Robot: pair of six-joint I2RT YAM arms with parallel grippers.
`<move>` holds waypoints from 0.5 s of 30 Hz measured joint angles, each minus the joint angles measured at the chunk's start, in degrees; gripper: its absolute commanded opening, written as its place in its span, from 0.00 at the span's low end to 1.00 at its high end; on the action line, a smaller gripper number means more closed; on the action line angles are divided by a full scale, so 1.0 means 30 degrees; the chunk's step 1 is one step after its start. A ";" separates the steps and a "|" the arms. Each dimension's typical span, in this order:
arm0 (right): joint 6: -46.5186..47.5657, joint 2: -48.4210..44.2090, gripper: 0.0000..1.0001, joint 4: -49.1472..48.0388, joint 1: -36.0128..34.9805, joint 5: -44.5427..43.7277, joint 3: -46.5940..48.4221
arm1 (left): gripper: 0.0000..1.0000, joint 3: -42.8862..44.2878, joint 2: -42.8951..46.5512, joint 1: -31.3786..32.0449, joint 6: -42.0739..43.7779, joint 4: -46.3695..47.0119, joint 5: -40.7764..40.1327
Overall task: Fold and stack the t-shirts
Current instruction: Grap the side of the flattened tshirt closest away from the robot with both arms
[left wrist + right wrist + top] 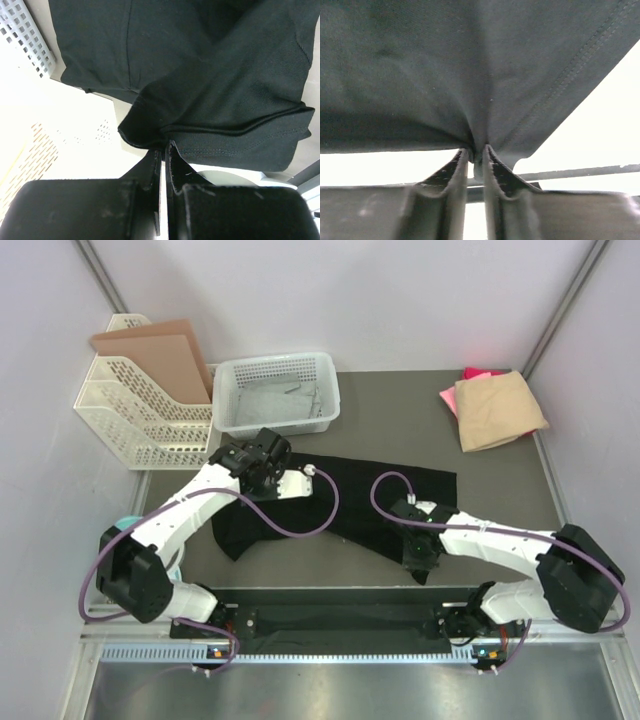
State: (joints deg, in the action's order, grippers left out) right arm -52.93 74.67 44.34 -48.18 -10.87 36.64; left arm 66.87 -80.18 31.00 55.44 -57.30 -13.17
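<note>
The large black t-shirt (355,502) lies spread across the middle of the dark table. My left gripper (262,472) is shut on its far left edge; the left wrist view shows the fingers pinching a fold of the black t-shirt (220,90) by a sleeve hem. My right gripper (420,552) is shut on the near right edge; the right wrist view shows the black t-shirt (470,75) bunched between the fingertips. The folded tan t-shirt (498,410) lies at the far right corner on the pink t-shirt (472,376), which only peeks out beneath it.
A white mesh basket (277,392) stands at the back middle, just behind the left gripper. A white file rack (130,415) with brown cardboard sheets (160,352) stands at the back left. The table's near edge (340,585) runs just before the arm bases.
</note>
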 measured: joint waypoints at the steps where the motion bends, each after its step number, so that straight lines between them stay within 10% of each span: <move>1: 0.0044 -0.0080 0.00 0.0007 0.0022 -0.0015 -0.0066 | 0.00 0.0000 0.0022 0.0015 -0.0015 -0.0036 0.0007; 15: -0.0182 -0.3825 0.00 0.2448 0.0036 0.0117 0.1268 | 0.00 0.0408 0.0743 0.0823 -0.0889 -0.1224 -0.0459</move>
State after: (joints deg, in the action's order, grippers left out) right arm -53.47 63.20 51.68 -48.07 -10.52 40.45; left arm 68.10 -77.95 33.47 52.77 -60.97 -14.55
